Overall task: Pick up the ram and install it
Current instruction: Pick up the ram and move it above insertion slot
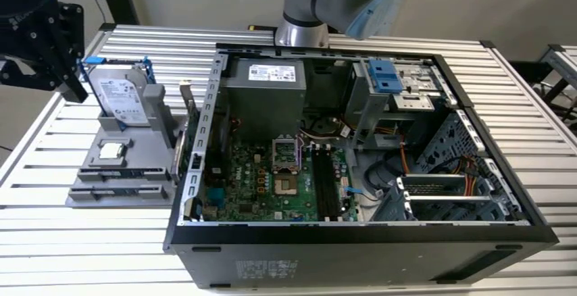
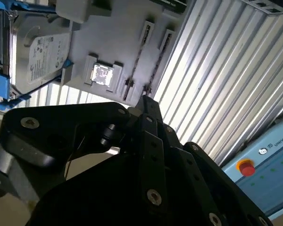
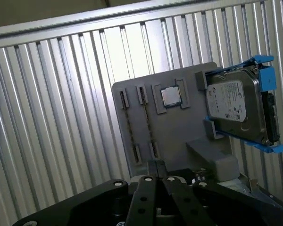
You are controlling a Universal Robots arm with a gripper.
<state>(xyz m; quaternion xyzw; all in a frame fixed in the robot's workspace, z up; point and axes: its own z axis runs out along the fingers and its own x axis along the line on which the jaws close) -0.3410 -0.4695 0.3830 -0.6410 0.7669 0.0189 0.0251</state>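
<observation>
As the gripper point(image 3: 156, 164) hangs closed, ram point(image 3: 129, 126) thin, dark, edge-up in holder point(image 3: 179, 134)

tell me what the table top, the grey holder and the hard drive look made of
Table top: looks like aluminium, bare silvery ribbed slats throwing strong glare.
Grey holder: probably plastic; matte, even grey, no shine.
Hard drive: metal casing, going by its dull silver sheen, with a white label; its blue clips look like plastic.

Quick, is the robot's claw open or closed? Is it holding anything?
Gripper: closed, fingertips together, holding nothing, near the flat grey plastic parts tray.
</observation>
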